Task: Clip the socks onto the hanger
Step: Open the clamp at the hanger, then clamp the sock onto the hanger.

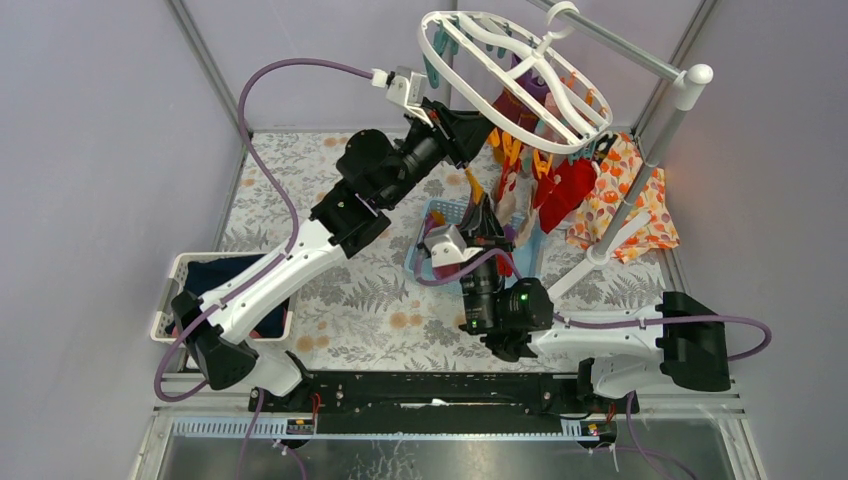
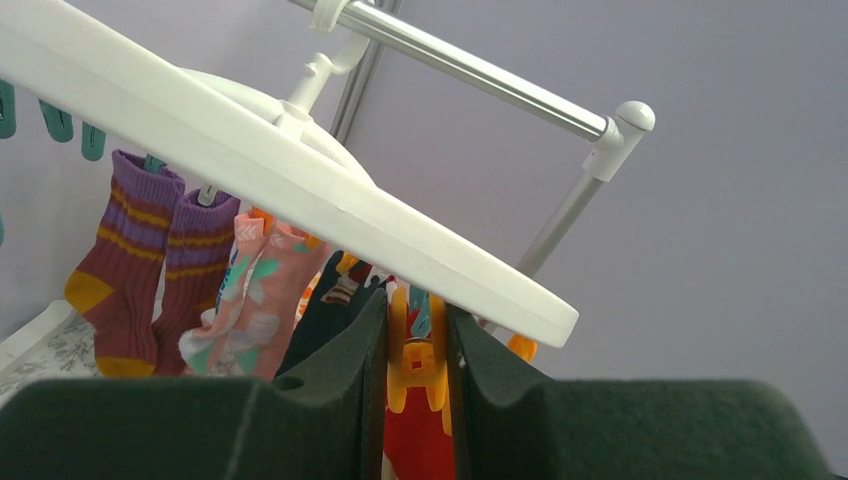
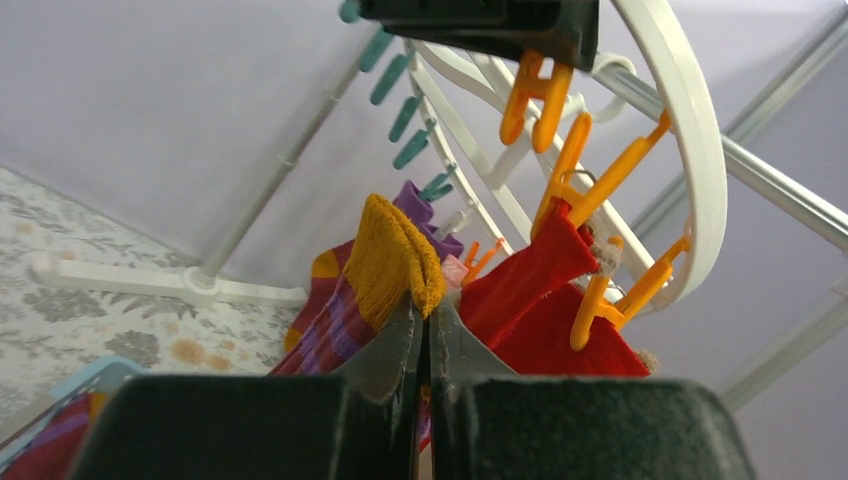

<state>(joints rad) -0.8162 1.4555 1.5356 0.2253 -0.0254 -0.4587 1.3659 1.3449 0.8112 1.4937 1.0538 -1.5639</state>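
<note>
The white oval hanger point(image 1: 515, 75) hangs tilted from the rack bar, with orange and teal clips under its rim. My left gripper point(image 2: 417, 305) reaches up beneath the rim point(image 2: 300, 190) and is shut on an orange clip point(image 2: 420, 365), which hangs over a red sock point(image 2: 420, 440). Just below, my right gripper point(image 3: 428, 305) is shut on a maroon and purple striped sock with a mustard cuff point(image 3: 395, 255), held up under the clips. Several socks hang clipped: a maroon pair point(image 2: 125, 270), a pink one point(image 2: 255, 300), red ones point(image 3: 540, 300).
The grey-poled rack stand point(image 1: 650, 150) slants at the right, with an orange floral cloth point(image 1: 625, 195) draped beside it. A light blue basket point(image 1: 440, 212) sits under the right gripper. A white basket point(image 1: 172, 295) with navy cloth stands at the left edge of the leaf-print mat.
</note>
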